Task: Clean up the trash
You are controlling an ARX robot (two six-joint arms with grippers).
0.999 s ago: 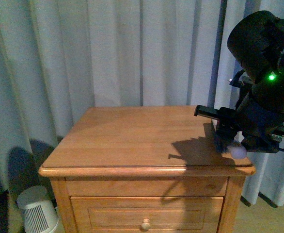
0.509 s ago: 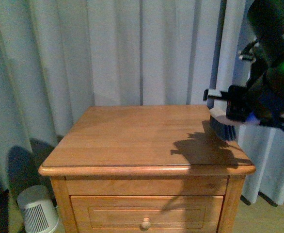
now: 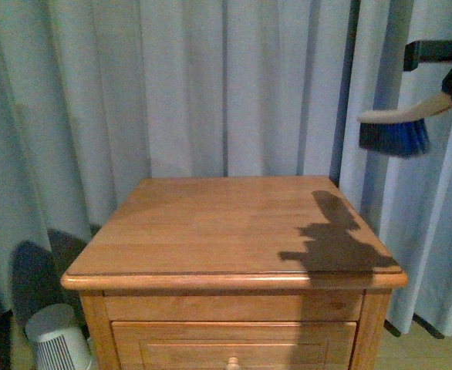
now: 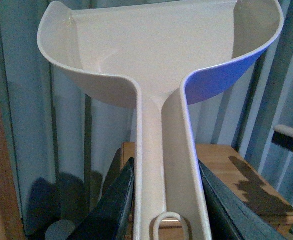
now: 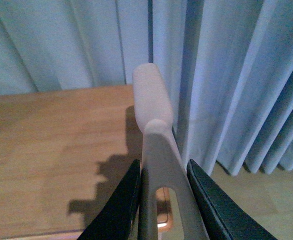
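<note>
Right tool (image 5: 162,172) around brush handle (image 5: 155,135)

Honey-coloured wooden bedside cabinet (image 3: 210,231): flat surface with a rounded front edge, and a dark shadow (image 3: 334,247) across its right front part. Panelled drawer (image 3: 180,347) beneath, its round wooden knob (image 3: 230,361) cut off by the frame edge. Pale grey pleated curtains (image 3: 180,85) hang close behind. Small white ribbed appliance (image 3: 52,339) stands low beside the cabinet's left side.
</note>
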